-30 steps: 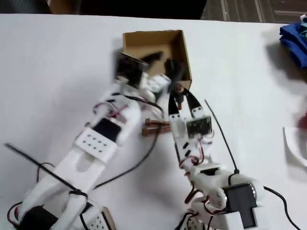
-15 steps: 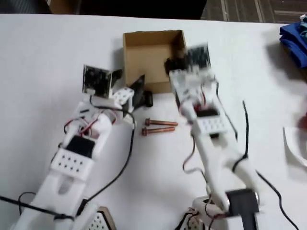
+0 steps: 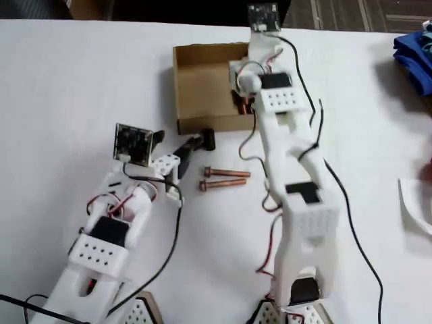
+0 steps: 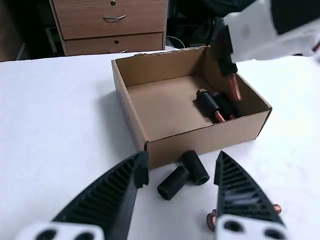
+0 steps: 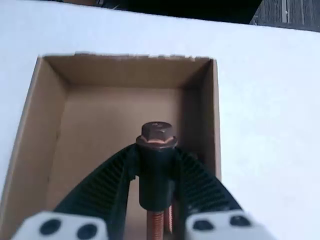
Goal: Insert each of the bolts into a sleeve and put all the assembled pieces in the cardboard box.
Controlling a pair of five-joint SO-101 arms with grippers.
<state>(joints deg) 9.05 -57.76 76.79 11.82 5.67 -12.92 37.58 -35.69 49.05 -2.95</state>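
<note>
White table [image 3: 67, 81]; ribbed right gripper [image 5: 156, 154] pinches sleeved copper bolt [image 5: 157, 134] above box [image 5: 125, 71].

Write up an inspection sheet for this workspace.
Surface: white table.
Job's things: brown cardboard box with sleeved bolts inside; two loose copper bolts and two black cylindrical sleeves before it.
Clutter: blue cloth at table edge.
Grippers: left gripper open near the sleeves; right gripper shut on a sleeved copper bolt over the box.
Cables: black wires along arms.
Surroundings: wooden drawer unit.
</note>
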